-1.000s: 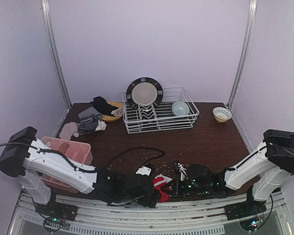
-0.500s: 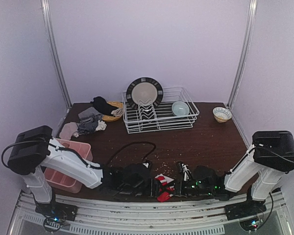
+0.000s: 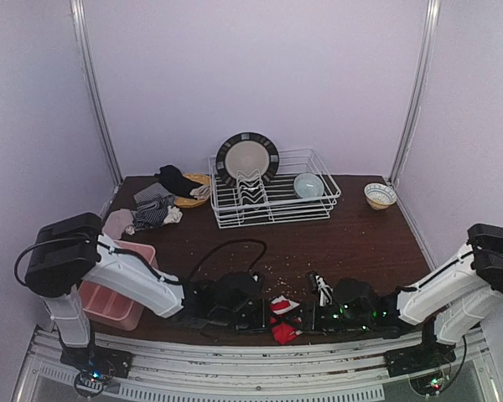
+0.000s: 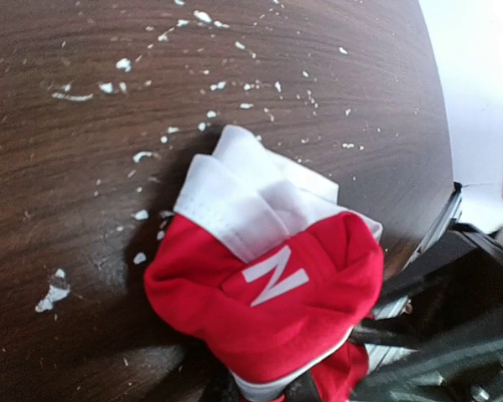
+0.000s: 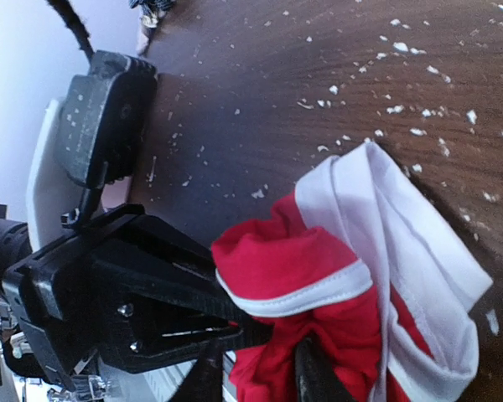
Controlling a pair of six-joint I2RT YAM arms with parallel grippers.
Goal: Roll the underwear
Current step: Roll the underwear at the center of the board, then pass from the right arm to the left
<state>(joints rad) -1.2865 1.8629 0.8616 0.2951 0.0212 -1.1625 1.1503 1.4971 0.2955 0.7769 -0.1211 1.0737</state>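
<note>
The red underwear (image 3: 278, 307) with a white waistband lies bunched at the table's near edge, between my two grippers. In the left wrist view the red underwear (image 4: 268, 301) shows a white N. My left gripper (image 3: 264, 316) is shut on its red edge; its dark fingers (image 4: 226, 389) pinch the cloth at the bottom of the frame. In the right wrist view my left gripper (image 5: 264, 322) tapers shut onto the red underwear (image 5: 293, 268). My right gripper (image 5: 256, 377) stands open around a red fold, its left finger clear of the cloth. More underwear (image 3: 151, 213) is piled at the back left.
A pink tray (image 3: 101, 297) sits under my left arm. A white dish rack (image 3: 272, 205) holds a plate (image 3: 247, 157) and a bowl (image 3: 308, 184). Another bowl (image 3: 380, 195) stands at the back right. A black cable (image 3: 226, 249) loops mid-table. Crumbs dot the wood.
My left gripper has closed on the red underwear. My right gripper, shut before, has opened its fingers. Both arms have shifted slightly along the near edge.
</note>
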